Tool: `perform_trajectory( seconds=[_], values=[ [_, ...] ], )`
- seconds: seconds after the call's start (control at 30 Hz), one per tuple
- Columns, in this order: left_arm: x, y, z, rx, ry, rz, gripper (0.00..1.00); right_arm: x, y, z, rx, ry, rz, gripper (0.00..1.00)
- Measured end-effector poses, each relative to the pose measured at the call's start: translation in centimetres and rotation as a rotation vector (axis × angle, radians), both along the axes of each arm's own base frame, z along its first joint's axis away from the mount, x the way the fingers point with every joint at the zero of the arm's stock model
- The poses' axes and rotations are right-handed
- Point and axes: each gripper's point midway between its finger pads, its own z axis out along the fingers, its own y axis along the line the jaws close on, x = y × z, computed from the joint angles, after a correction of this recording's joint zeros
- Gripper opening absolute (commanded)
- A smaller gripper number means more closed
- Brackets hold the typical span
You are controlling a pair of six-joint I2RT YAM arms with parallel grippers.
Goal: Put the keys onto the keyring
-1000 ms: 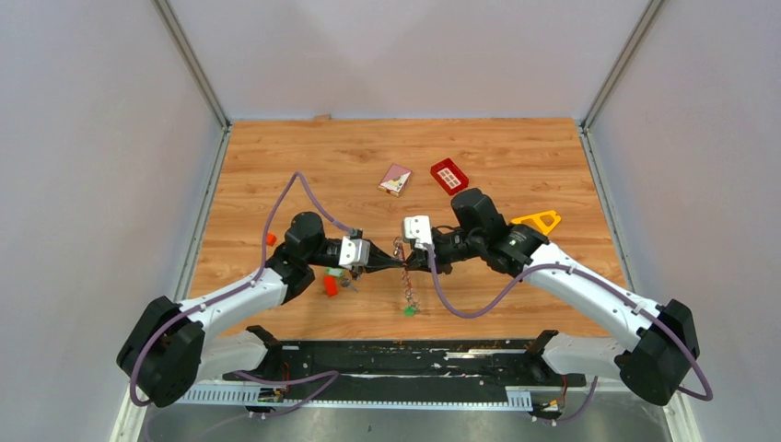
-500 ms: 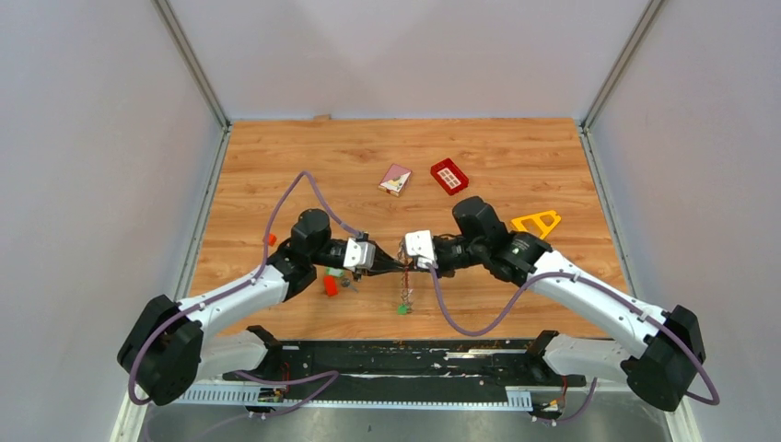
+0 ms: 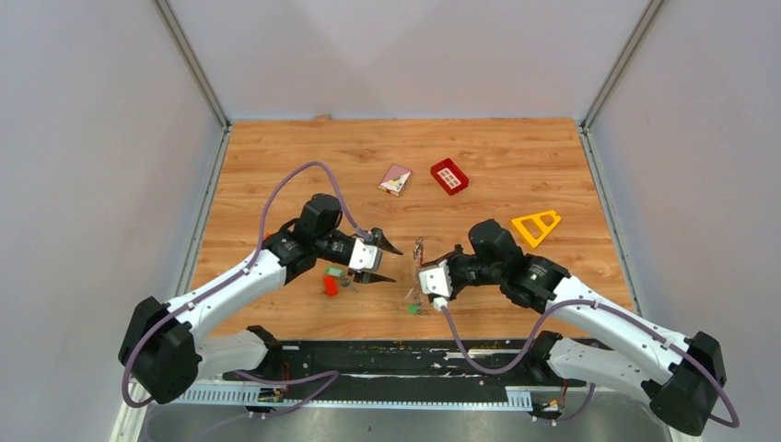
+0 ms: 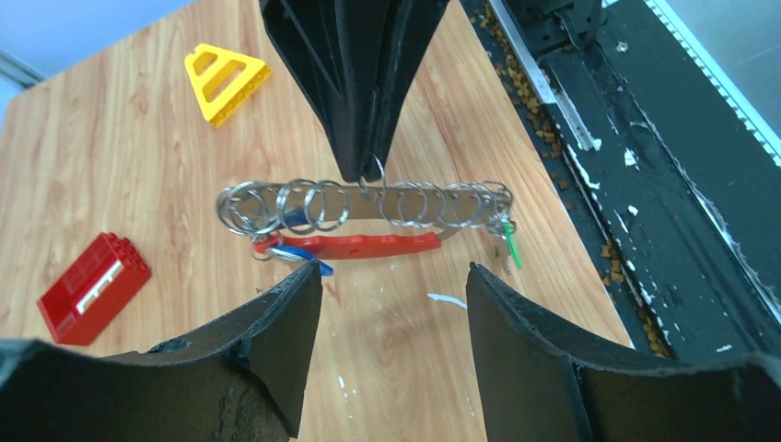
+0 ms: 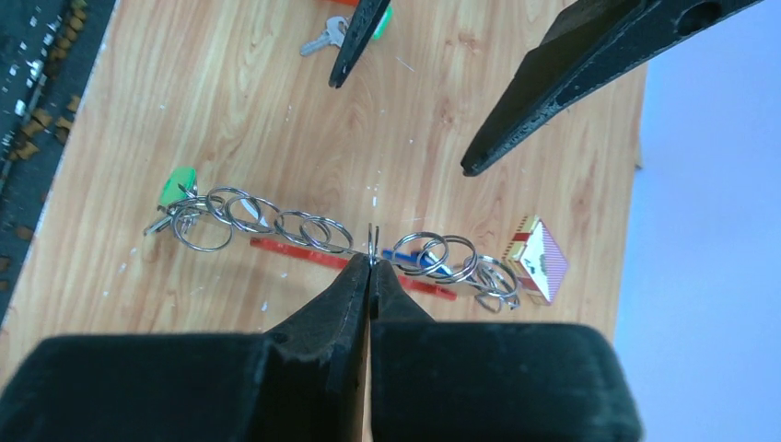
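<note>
Keyring (image 4: pixel 405 204) hangs crosswise, long axis 9-to-3 in the left wrist view, at 12 o'clock from my left gripper (image 4: pixel 394 269), whose jaws stand wide apart and hold nothing. My right gripper (image 5: pixel 370 262) is pinched tight on a middle ring. A loose key (image 5: pixel 320 40) lies on the table (image 5: pixel 230 110), nearer the left arm.
</note>
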Motion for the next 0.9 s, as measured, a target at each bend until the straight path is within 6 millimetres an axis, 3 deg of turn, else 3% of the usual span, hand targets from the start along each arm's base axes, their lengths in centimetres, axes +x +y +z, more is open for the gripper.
perform_trajectory(
  seconds=[0.4, 0.53, 0.77, 0.9],
  values=[
    [0.6, 0.8, -1.7, 0.099, 0.024, 0.048, 0.62, 1.4, -1.5, -0.2, -0.017, -0.308, -0.006, 0.00],
    [0.8, 0.9, -2.0, 0.110, 0.025, 0.060, 0.60, 1.8, -1.7, 0.5, -0.006, -0.354, -0.023, 0.00],
    [0.9, 0.7, -1.9, 0.105, 0.033, 0.060, 0.55, 1.2, -1.2, 0.9, 0.039, -0.267, -0.032, 0.00],
    [0.8, 0.4, -1.3, 0.077, 0.040, 0.055, 0.44, 1.2, 0.2, 2.1, 0.081, -0.163, -0.038, 0.00]
  ],
)
